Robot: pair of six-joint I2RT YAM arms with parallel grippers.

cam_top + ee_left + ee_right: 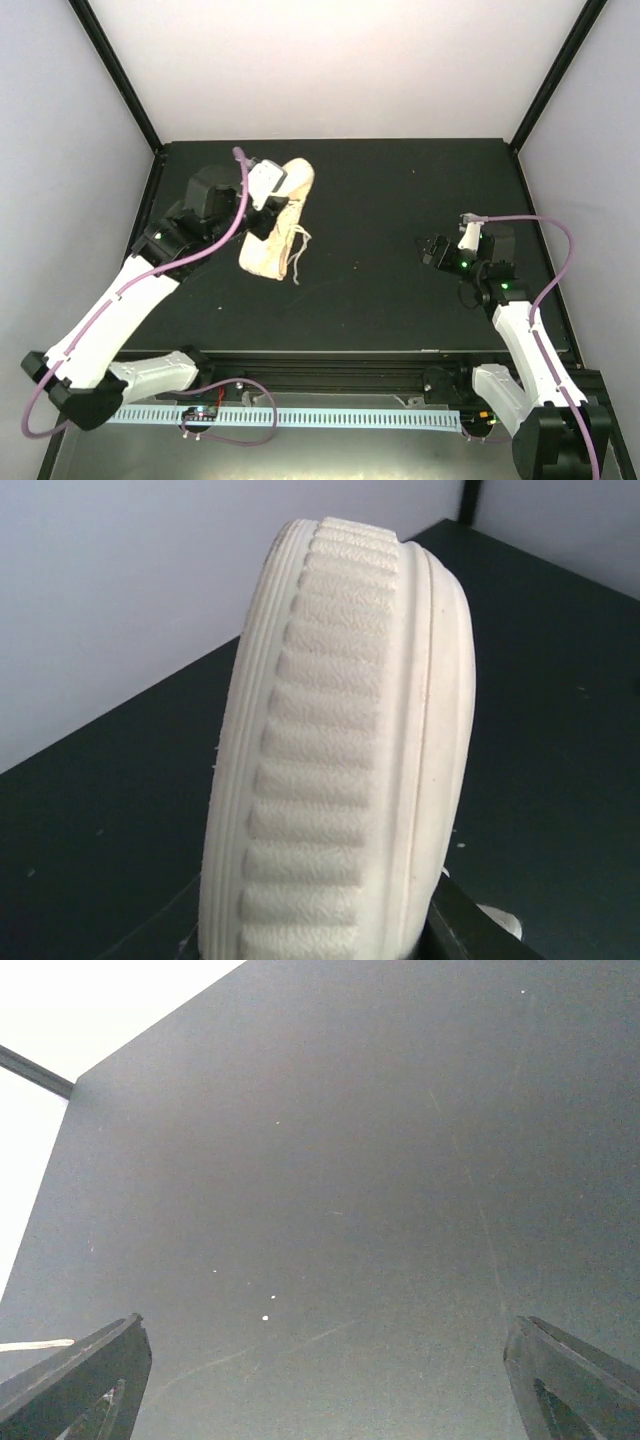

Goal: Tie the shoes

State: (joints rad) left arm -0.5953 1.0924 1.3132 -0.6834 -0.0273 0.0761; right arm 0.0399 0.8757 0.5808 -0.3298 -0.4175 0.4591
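Observation:
The beige shoe (282, 232) is held above the back left of the black table (400, 300), tipped so its sole faces my left arm. Thin off-white laces (300, 252) trail loose off its right side. My left gripper (268, 203) is shut on the shoe across its middle. In the left wrist view the ribbed pale sole (340, 740) stands upright and fills the gap between the dark fingers (470, 935). My right gripper (430, 250) hovers over bare table at the right, well away from the shoe. It is open, its fingers (90, 1375) wide apart with nothing between them.
Black frame posts (120, 80) and pale walls close in the table at the back and both sides. A white slotted rail (300, 415) runs along the near edge between the arm bases.

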